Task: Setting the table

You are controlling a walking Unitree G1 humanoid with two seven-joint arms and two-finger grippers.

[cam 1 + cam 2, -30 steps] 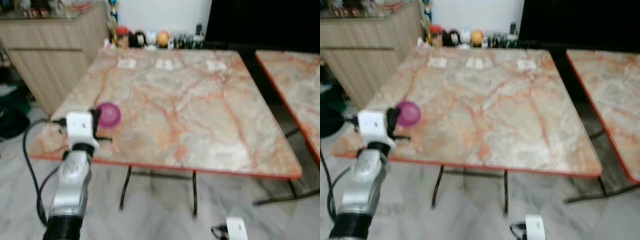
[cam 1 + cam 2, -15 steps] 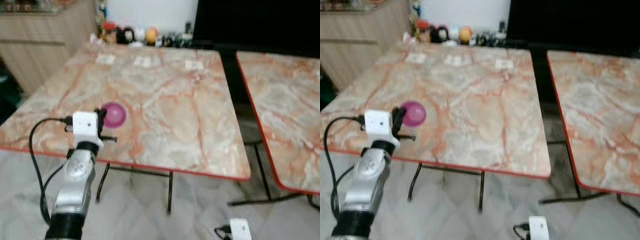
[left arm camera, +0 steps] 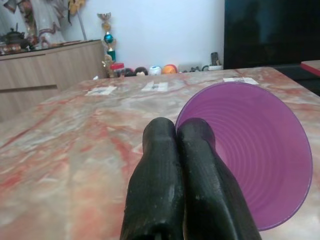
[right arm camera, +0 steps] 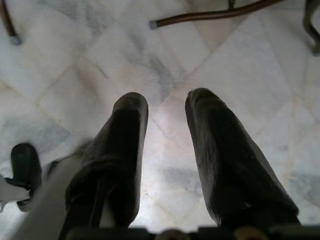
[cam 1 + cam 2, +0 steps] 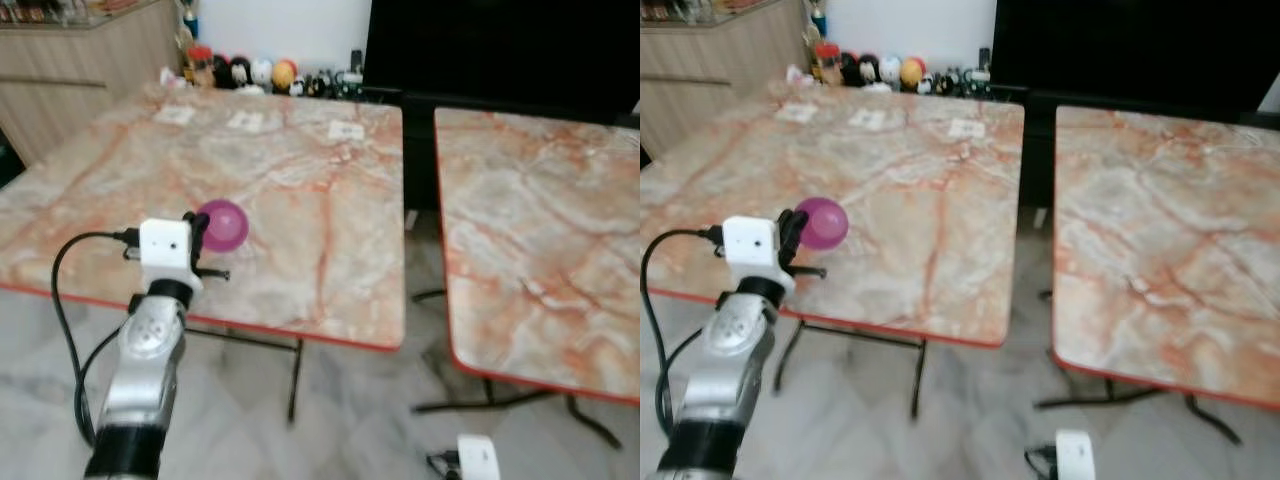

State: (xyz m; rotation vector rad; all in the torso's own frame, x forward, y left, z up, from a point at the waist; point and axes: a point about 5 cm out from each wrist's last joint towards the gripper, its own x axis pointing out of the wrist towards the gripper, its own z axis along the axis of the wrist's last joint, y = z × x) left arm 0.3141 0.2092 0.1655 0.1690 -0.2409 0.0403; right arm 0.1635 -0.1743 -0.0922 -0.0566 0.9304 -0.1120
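Note:
A purple plastic bowl [image 5: 224, 224] is tipped on its side over the near part of the left marble table [image 5: 310, 170]. My left gripper [image 5: 201, 243] is shut on its rim. In the left wrist view the two black fingers [image 3: 160, 165] press together at the edge of the bowl [image 3: 250, 150], whose ribbed inside faces the camera. My right gripper [image 4: 167, 102] hangs low over the tiled floor, open, with nothing between its fingers. Its white wrist block [image 5: 478, 460] shows at the bottom edge of the head view.
A second marble table [image 5: 540, 230] stands to the right, with a narrow gap between the two. Small figurines and bottles [image 5: 250, 74] line the far edge of the left table, with paper cards [image 5: 245, 120] in front. A wooden cabinet [image 5: 70, 60] stands at far left.
The whole view has swung to the right, so the second table now shows far more. My left gripper still holds the purple bowl in the same pose.

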